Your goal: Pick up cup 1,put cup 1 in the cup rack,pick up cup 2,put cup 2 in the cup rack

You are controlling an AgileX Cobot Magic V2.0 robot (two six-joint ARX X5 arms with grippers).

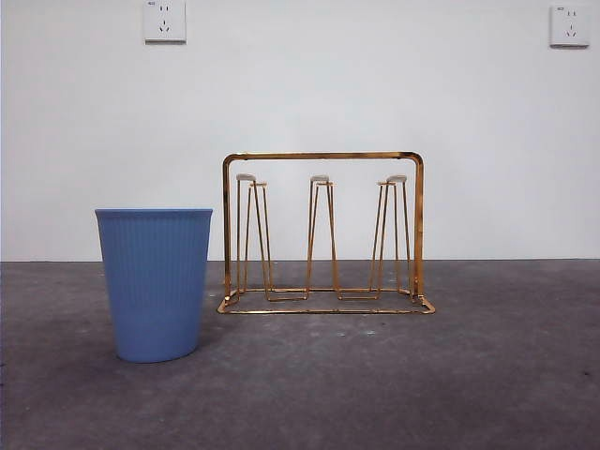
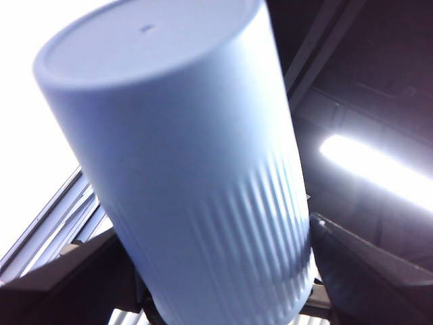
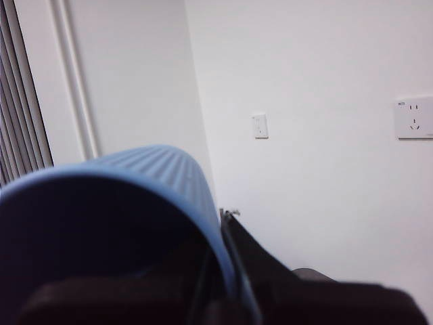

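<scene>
Your left gripper [image 2: 223,271] clamped a cup [image 2: 183,169] aloft, base-up; your right gripper [image 3: 216,271] pinched the same cup [image 3: 149,169] by its rim. The rack [image 1: 322,156] stood bare beside a table cup [image 1: 155,281]. You needed to seat the held cup mouth-down over a prong [image 1: 320,178].

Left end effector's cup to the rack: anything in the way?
Nothing visible. The cup rack has bare prongs. A standing cup sits on the table beside it, apart from it. The left end effector grips the held cup, outside the front view.
</scene>
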